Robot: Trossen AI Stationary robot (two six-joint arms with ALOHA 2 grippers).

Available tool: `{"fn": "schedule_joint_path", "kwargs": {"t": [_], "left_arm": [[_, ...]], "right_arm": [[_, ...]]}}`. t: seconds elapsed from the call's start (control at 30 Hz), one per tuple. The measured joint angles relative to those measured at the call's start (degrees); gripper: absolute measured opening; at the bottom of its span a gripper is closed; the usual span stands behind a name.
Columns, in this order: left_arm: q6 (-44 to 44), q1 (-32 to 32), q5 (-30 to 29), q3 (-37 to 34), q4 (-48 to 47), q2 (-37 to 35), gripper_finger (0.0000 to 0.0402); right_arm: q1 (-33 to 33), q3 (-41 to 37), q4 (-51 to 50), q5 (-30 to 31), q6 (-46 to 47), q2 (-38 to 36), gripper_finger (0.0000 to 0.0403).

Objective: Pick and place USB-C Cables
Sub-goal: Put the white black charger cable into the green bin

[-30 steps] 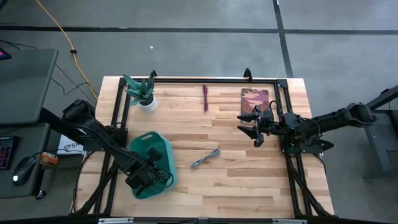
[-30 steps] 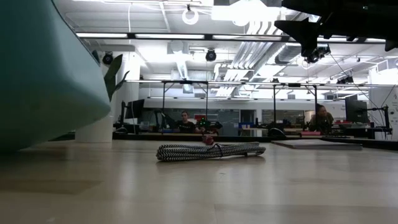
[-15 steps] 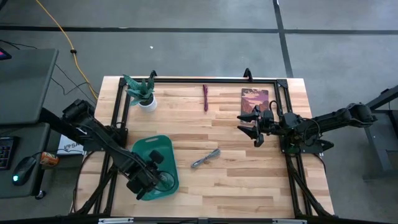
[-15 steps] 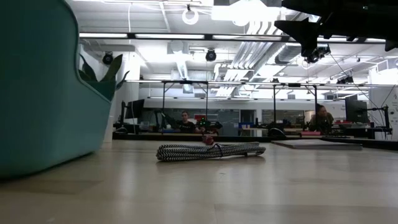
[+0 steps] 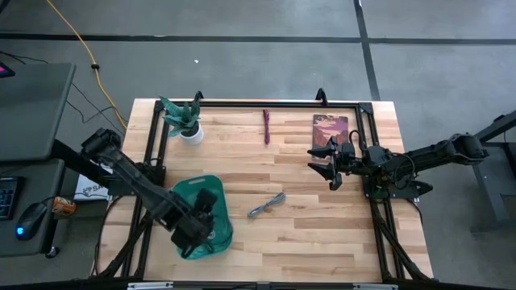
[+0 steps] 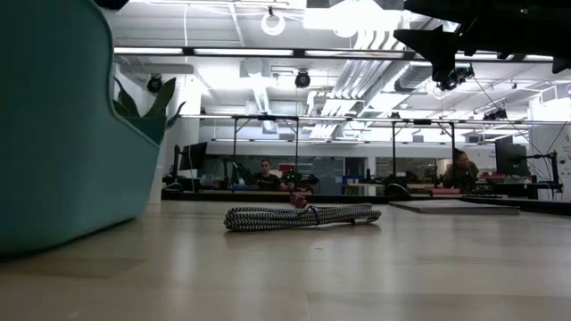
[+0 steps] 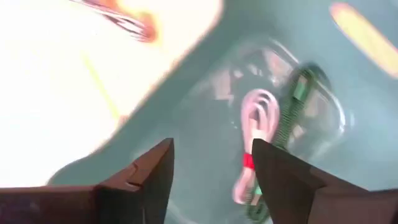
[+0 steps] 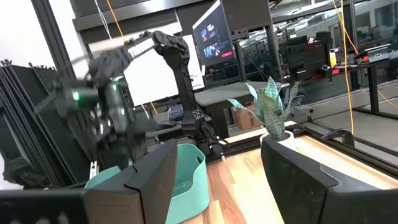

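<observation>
High view, left gripper: over teal bin, fingers apart, empty
Bin: white cable, green cable
Table: grey cable, maroon cable
Right gripper: open, waiting

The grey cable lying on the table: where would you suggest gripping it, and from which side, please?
Grip the grey cable at mid-length, coming straight down. It lies flat as a slim diagonal bundle on bare wood, so the fingers should probably straddle its narrow width. The right claw hangs open nearby; the left claw is over the bin.
</observation>
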Motion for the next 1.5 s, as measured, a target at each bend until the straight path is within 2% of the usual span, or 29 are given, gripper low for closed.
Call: {"fn": "schedule_joint_path", "kwargs": {"t": [0.13, 0.23, 0.33, 0.47, 0.67, 0.83, 0.97, 1.07, 1.5], "left_arm": [[2.82, 3.24, -3.4, 6.15, -1.58, -3.28, 0.0201], [6.53, 6.51, -6.1, 6.19, 6.67, -9.45, 0.0202], [10.64, 10.78, -6.41, 2.78, 18.47, -16.71, 0.0202], [15.12, 16.92, -6.53, -6.91, 37.59, -27.29, 0.0202], [13.89, 24.69, -3.05, -27.46, 64.73, -38.59, 0.0202], [11.37, 27.66, -0.98, -42.4, 79.55, -42.05, 0.0202], [10.11, 28.5, -1.17, -49.17, 88.93, -42.01, 0.0202], [10.09, 28.45, -1.18, -50.49, 92.05, -42.02, 0.0202], [10.07, 28.46, -1.23, -50.49, 92.1, -41.94, 0.0202]], "right_arm": [[0.0, 0.0, -0.02, 0.0, -0.01, 0.0, 0.0225], [0.0, 0.0, -0.24, 0.0, 0.0, -0.02, 0.0225], [0.0, 0.0, -0.45, 0.0, 0.73, -0.02, 0.0225], [0.0, 0.0, -0.43, 0.15, 1.19, -0.02, 0.0225], [0.0, 0.0, -0.43, 0.75, 1.11, -0.02, 0.0225], [0.0, 0.0, -0.52, 1.12, 0.11, -0.01, 0.0225], [0.0, 0.0, -0.49, 5.73, 1.65, 0.0, 0.0225], [-0.02, 0.0, -0.56, 8.2, 0.54, -0.01, 0.0225], [0.0, 0.0, -0.6, 8.31, 0.0, -0.01, 0.0225]]}}
